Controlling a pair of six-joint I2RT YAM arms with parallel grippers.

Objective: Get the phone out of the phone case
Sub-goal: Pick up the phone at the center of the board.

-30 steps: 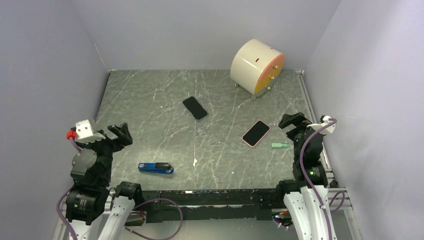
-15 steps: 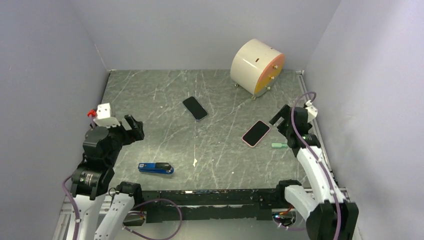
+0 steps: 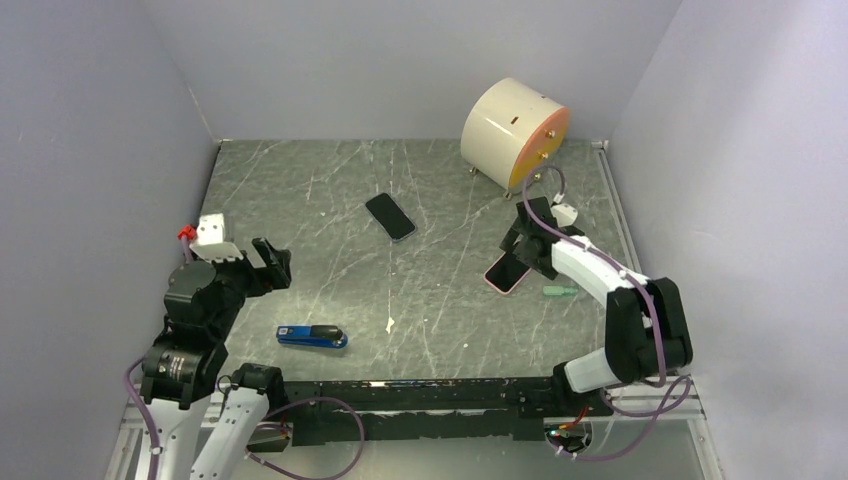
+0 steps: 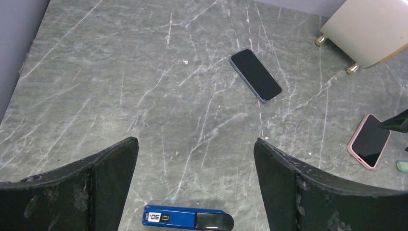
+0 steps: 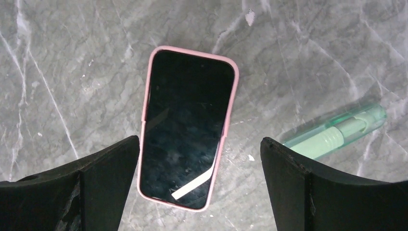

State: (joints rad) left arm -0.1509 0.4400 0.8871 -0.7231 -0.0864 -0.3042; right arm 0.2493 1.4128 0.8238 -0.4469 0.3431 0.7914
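A black-screened phone in a pink phone case [image 5: 187, 127] lies flat, screen up, on the marble table. In the top view its near end [image 3: 503, 276] shows under my right gripper [image 3: 522, 246]. That right gripper [image 5: 197, 144] hovers above the phone with its jaws wide open, one finger at the phone's left edge, the other well off to its right, holding nothing. My left gripper [image 3: 272, 262] is open and empty at the left side, far from the phone [image 4: 369, 141]. A second dark phone [image 3: 390, 216] lies mid-table.
A pale green tube [image 5: 337, 132] lies just right of the pink case. A blue rectangular tool [image 3: 312, 336] sits near the front, below my left gripper [image 4: 195, 142]. A cream drum with an orange face [image 3: 515, 132] stands at the back right. Grey walls enclose the table.
My right arm has reached forward and leftward from the right edge to above the pink-cased phone. The left arm sank and edged slightly forward. Both grippers stayed open.
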